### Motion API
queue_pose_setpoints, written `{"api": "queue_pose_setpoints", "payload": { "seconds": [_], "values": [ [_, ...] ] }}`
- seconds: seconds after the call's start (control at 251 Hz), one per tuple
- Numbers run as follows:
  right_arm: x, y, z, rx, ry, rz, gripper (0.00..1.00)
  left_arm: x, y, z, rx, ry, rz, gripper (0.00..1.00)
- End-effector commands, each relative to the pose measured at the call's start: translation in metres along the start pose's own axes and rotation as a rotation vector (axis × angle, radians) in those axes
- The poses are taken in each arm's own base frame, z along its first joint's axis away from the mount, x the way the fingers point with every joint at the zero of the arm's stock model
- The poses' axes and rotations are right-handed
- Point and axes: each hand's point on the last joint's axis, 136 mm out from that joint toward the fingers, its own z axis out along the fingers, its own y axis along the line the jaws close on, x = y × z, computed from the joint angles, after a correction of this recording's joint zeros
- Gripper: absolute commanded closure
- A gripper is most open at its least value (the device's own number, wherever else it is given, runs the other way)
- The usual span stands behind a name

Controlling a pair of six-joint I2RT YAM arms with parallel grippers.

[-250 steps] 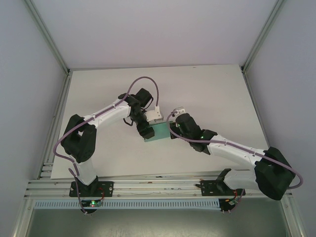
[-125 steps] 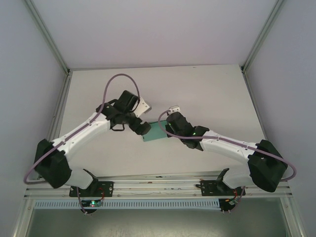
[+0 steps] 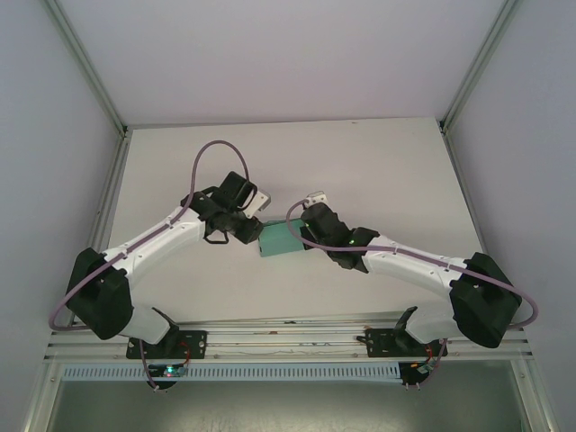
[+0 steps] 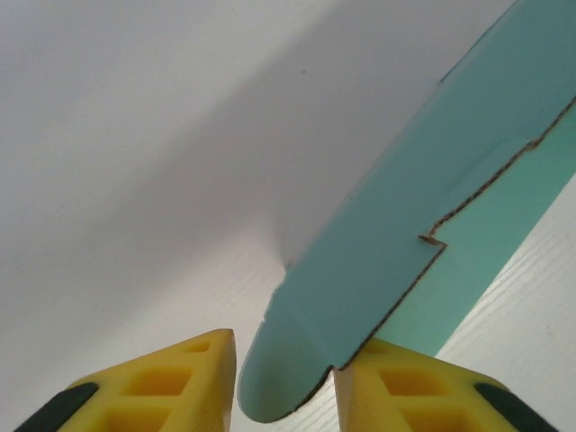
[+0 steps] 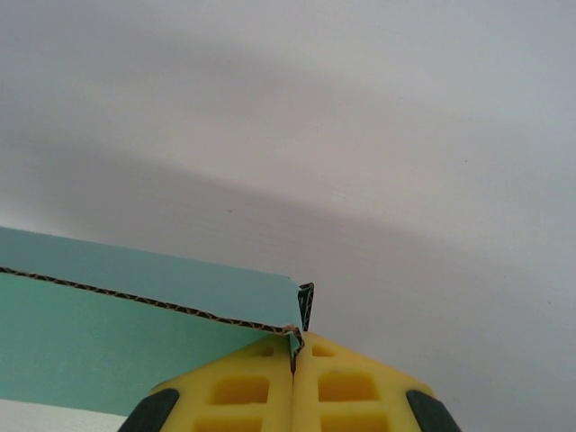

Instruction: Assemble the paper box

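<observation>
The teal paper box (image 3: pixel 278 241) lies partly folded at the table's middle, between my two grippers. My left gripper (image 3: pixel 256 232) is at its left end. In the left wrist view a rounded flap of the paper box (image 4: pixel 396 243) lies between the yellow fingers (image 4: pixel 180 378) of the left gripper (image 4: pixel 286 355); the right finger touches the card and a thin gap shows at the left one. My right gripper (image 3: pixel 301 236) holds the right end. There the right gripper (image 5: pixel 293 340) is shut, pinching a folded corner of the paper box (image 5: pixel 108 333).
The white table (image 3: pixel 387 171) spreads wide behind and to both sides of the box. Grey walls and metal frame rails (image 3: pixel 108 207) bound it. Both arm bases (image 3: pixel 166 342) stand at the near edge.
My left arm swung out to the left and its gripper rose a little at the box's left end, its jaws narrowing round the flap. The right gripper kept its hold; the box shifted slightly left.
</observation>
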Motion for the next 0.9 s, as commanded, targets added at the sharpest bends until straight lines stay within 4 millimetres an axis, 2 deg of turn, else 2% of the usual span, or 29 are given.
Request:
{"api": "queue_pose_setpoints", "payload": {
  "seconds": [0.0, 0.116, 0.172, 0.291, 0.383, 0.591, 0.69, 0.79, 0.898],
  "values": [
    [0.042, -0.005, 0.004, 0.029, 0.156, -0.056, 1.0, -0.012, -0.001, -0.005, 0.002, -0.023, -0.008, 0.76],
    [0.044, -0.007, 0.004, 0.049, 0.155, -0.068, 1.0, -0.018, -0.003, -0.01, 0.014, -0.053, -0.061, 0.88],
    [0.045, -0.008, 0.003, 0.073, 0.147, -0.081, 1.0, -0.02, -0.004, -0.013, 0.014, -0.054, -0.111, 1.0],
    [0.047, -0.007, 0.002, 0.117, 0.125, -0.097, 1.0, -0.021, -0.007, -0.014, 0.036, -0.03, -0.282, 1.0],
    [0.05, -0.008, 0.002, 0.139, 0.119, -0.083, 1.0, -0.015, -0.017, -0.009, 0.093, 0.04, -0.414, 1.0],
    [0.054, 0.0, 0.002, 0.138, 0.112, -0.074, 1.0, -0.005, -0.035, -0.006, 0.191, 0.224, -0.585, 1.0],
    [0.055, 0.002, 0.001, 0.137, 0.106, -0.066, 1.0, -0.003, -0.034, -0.001, 0.185, 0.288, -0.657, 1.0],
    [0.055, 0.002, -0.001, 0.138, 0.095, -0.044, 1.0, -0.009, -0.032, 0.006, 0.187, 0.268, -0.714, 1.0],
    [0.057, 0.001, -0.004, 0.142, 0.085, -0.031, 1.0, 0.0, -0.021, 0.015, 0.119, 0.251, -0.745, 1.0]
  ]
}}
